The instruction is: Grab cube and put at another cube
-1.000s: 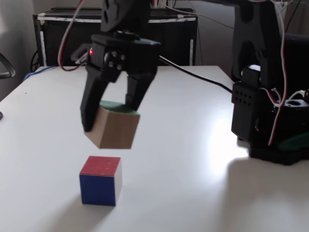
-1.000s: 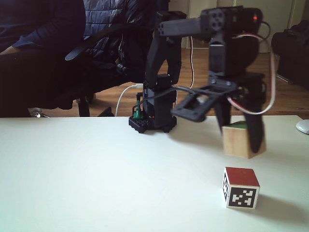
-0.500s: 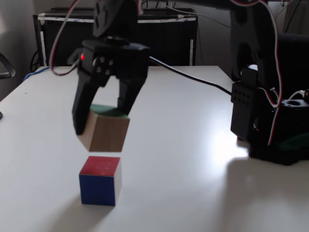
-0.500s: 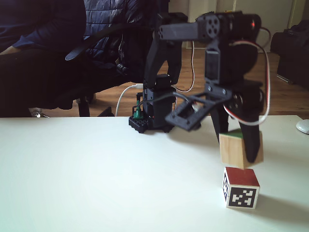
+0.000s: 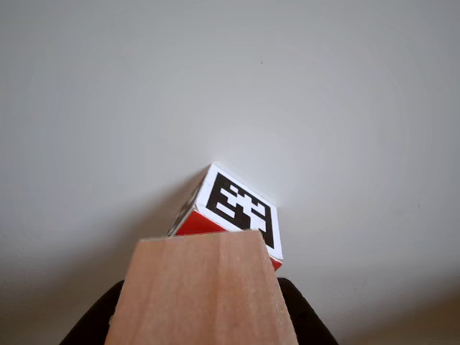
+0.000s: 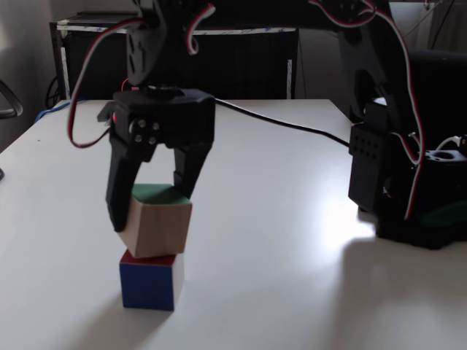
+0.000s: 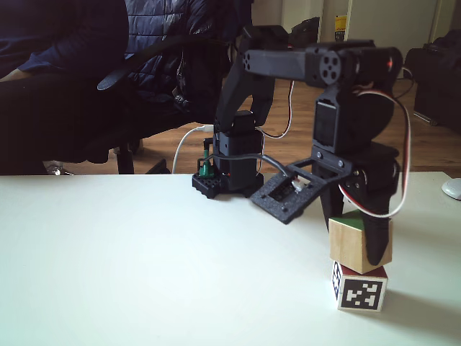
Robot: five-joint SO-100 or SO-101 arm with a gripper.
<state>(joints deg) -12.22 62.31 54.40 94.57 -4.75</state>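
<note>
Two cubes, one arm, one white table (image 6: 292, 240).

Item one — the cube (image 6: 155, 222): plain light-brown wood with a green top face, tilted slightly, resting on top of the other cube in both fixed views (image 7: 357, 241). In the other view its wood-grain face (image 5: 201, 295) fills the lower centre, with black finger parts at either side of it.

Item two — another cube (image 6: 149, 281): stands on the table directly beneath the wooden one. A fixed view shows a blue side and a strip of red top; the other fixed view shows its black-and-white code marker (image 7: 360, 290) on the front face, red above. In the other view the marker face (image 5: 241, 206) points upward and away, red edges showing.

Item three — black gripper (image 6: 149, 211): jaws closed against opposite sides of the wooden cube, gripping it from above, fingers pointing down (image 7: 359, 241).

Background: arm base (image 6: 401, 175) at right in a fixed view; a dark jacket (image 7: 166, 43) behind the table.
</note>
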